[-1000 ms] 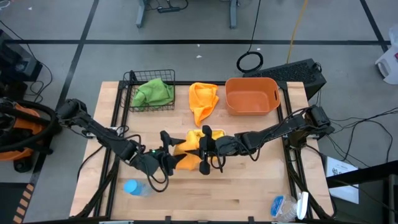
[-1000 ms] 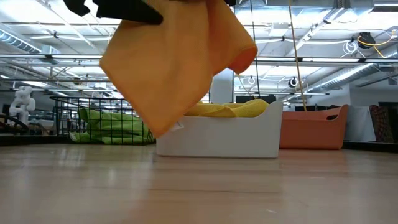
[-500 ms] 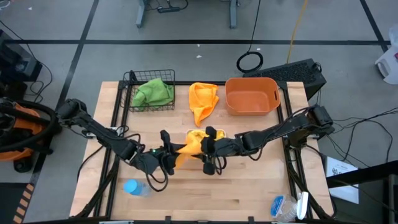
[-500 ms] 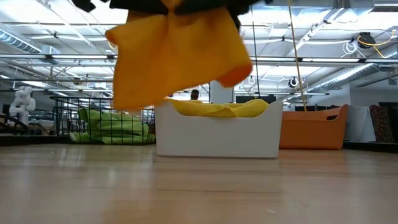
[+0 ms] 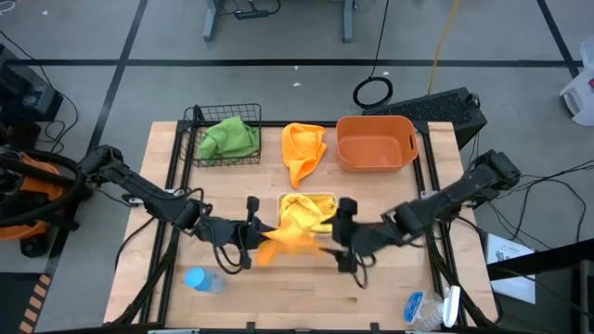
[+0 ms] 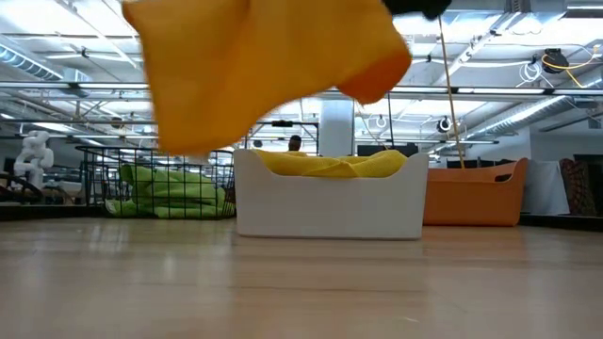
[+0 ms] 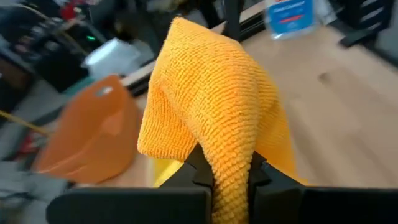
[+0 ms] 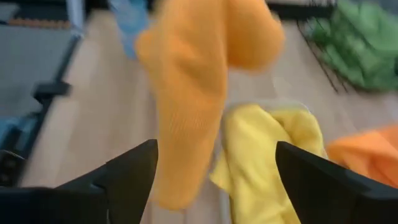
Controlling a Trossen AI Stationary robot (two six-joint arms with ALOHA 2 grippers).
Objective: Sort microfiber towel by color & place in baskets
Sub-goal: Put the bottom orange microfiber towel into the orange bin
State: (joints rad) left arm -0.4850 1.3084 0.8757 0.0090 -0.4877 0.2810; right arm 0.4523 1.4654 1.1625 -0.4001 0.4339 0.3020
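Left gripper (image 5: 252, 232) pinches orange towel (image 5: 278, 243) above table (image 5: 390, 288); right gripper (image 5: 342, 243) beside it, fingers apart.

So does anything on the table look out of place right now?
Yes: one orange towel lies on the bare table between the wire basket and the orange tub, in no container. The tub looks empty, though another orange cloth hangs from the left gripper.

You won't get any readable text here: the blue-and-white label on the bottle (image 7: 292, 15) is blurred, nothing else carries legible markings.
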